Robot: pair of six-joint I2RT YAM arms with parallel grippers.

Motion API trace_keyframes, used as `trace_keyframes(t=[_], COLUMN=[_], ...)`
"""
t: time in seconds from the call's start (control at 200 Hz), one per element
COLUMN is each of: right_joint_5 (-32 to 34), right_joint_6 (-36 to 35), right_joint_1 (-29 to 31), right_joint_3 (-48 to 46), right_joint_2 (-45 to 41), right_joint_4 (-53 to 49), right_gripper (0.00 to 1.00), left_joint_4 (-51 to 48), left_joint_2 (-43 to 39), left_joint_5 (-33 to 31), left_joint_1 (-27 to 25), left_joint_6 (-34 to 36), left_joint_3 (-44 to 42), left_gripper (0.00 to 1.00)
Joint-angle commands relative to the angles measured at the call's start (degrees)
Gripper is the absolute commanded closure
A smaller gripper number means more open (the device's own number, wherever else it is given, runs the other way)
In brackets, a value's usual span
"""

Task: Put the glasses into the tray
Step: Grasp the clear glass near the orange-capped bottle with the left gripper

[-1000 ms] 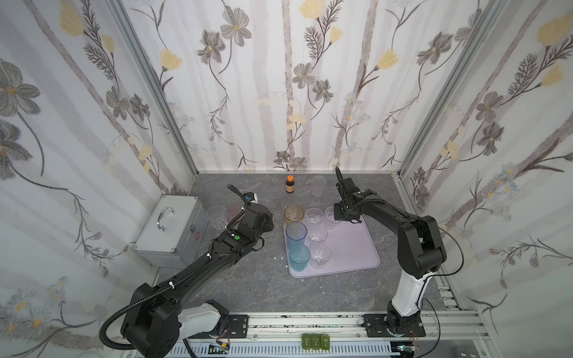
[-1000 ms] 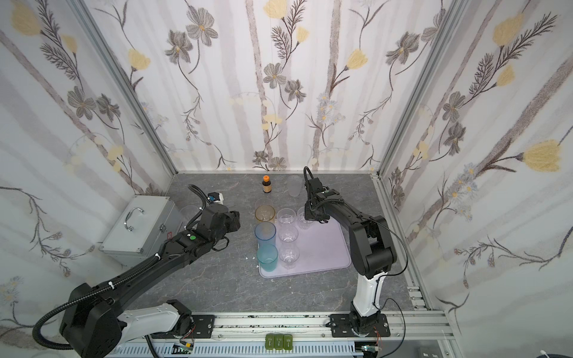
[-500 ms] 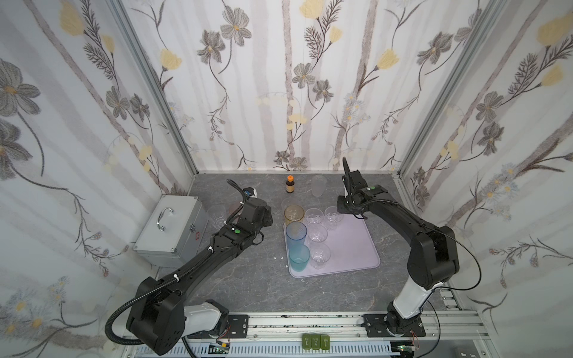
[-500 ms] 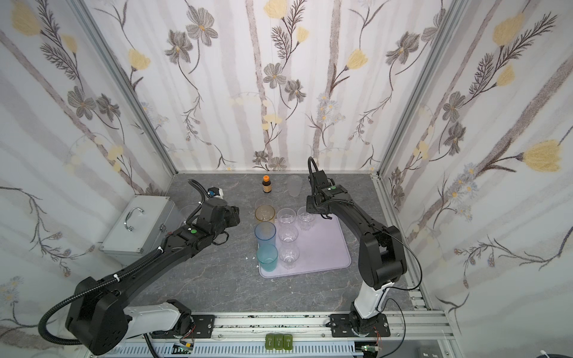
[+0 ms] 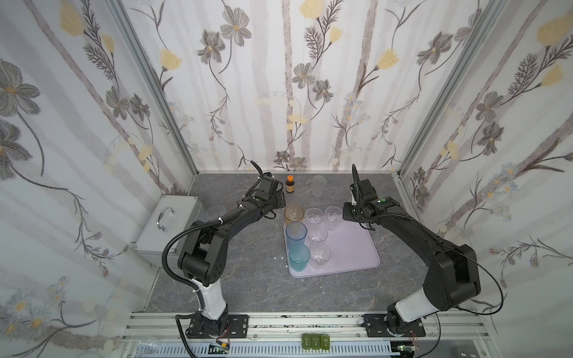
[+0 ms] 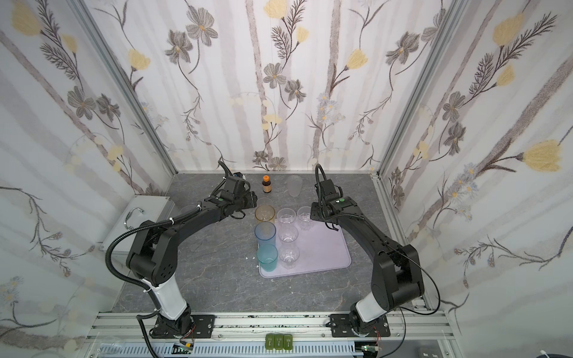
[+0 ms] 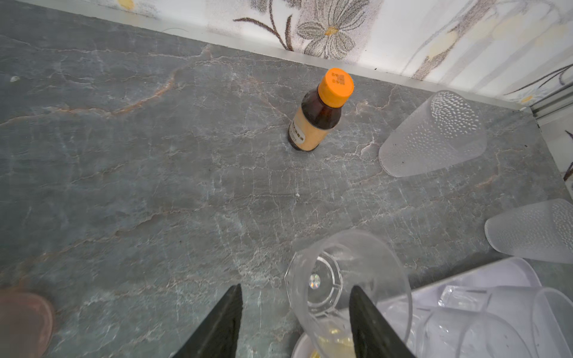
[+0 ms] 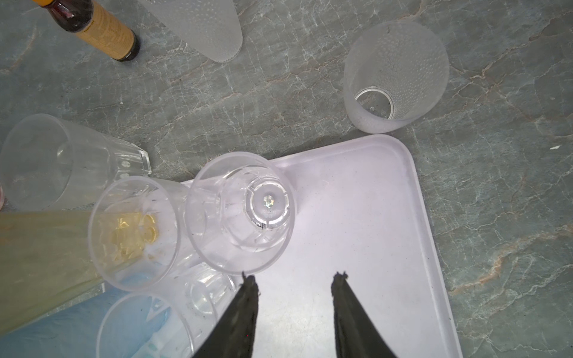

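The lilac tray [image 5: 356, 248] [image 8: 356, 217] holds an amber glass [image 5: 294, 214], a blue glass [image 5: 296, 235], a teal glass [image 5: 299, 258] and several clear glasses. My right gripper [image 8: 294, 275] [image 5: 345, 212] is open over the tray, and a clear glass [image 8: 245, 214] stands just past one fingertip. My left gripper [image 7: 295, 286] [image 5: 280, 201] is open at the tray's far left corner. One of its fingers overlaps the rim of a clear glass [image 7: 347, 279] standing just off the tray. Nothing is gripped.
Off the tray stand two frosted glasses [image 8: 393, 74] [image 8: 201, 28], a clear glass [image 5: 215, 212] by the left arm and a brown bottle with an orange cap [image 5: 290, 183]. A silver case [image 5: 167, 223] sits at the left. Walls close in the back and sides.
My right gripper has opened, let go of the clear glass on the tray and drawn back to the right. My left gripper has moved farther back and right, up to the clear glass.
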Motion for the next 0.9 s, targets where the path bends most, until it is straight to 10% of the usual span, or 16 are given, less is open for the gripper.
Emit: trace_keyframes(t=[0.0, 0.42, 0.894], right_joint_5=[-0.18, -0.43, 0.17], right_joint_6=[0.71, 1.4, 2.02], right_joint_1=[0.06, 0.53, 2.45], right_joint_3=[-0.74, -0.26, 1.36], right_joint_2=[-0.5, 1.17, 2.28], right_joint_4=[2.68, 3.45, 3.03], right_gripper=[0.6, 0.59, 0.59], left_joint_4=[0.85, -0.69, -0.91], left_joint_2=[3.5, 10.76, 5.53], left_joint_5=[2.47, 7.17, 0.56], left_joint_1=[0.31, 0.71, 3.15], left_joint_6=[1.27, 2.89, 4.64], left_joint_3=[4.12, 7.14, 2.94], left_gripper=[0.42, 0.53, 0.96])
